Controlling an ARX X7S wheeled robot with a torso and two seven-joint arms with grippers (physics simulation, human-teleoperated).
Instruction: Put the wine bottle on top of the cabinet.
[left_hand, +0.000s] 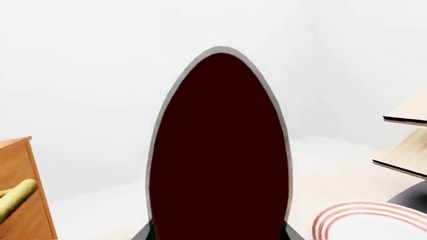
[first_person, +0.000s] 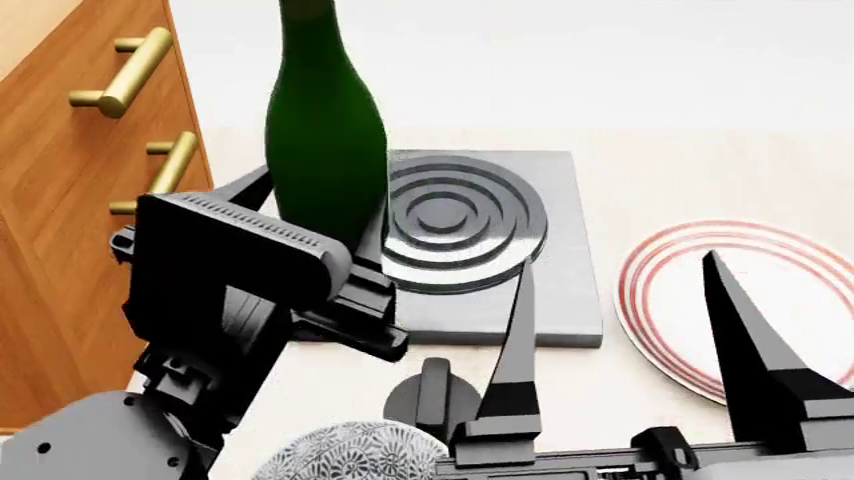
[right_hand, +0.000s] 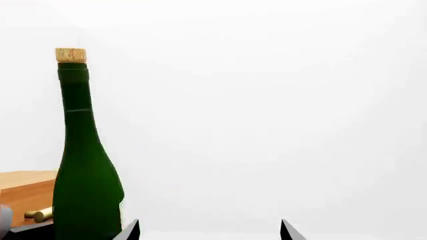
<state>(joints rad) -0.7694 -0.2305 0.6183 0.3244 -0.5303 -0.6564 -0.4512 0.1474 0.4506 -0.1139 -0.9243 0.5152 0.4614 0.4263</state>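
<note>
The bottle (first_person: 324, 150) stands upright, held up in the left gripper (first_person: 314, 260), whose fingers clasp its lower body from both sides; in the head view its neck runs out of the top of the picture. It hangs just right of the cabinet (first_person: 67, 200), beside the brass handles (first_person: 134, 70), and over the left edge of a grey square block (first_person: 561, 250) with raised rings. In the right wrist view the bottle (right_hand: 83, 180) shows all but its base, dark green with a tan cork (right_hand: 71, 55), and the cabinet top (right_hand: 23, 182) lies low behind it, level with the bottle's lower body. The middle of the left wrist view is filled by the bottle's dark side (left_hand: 220, 150). The right gripper (first_person: 621, 340) is near the bottom of the head view, its two dark fingers spread wide and holding nothing, over the table between the block and a red-rimmed white plate (first_person: 801, 300)
</note>
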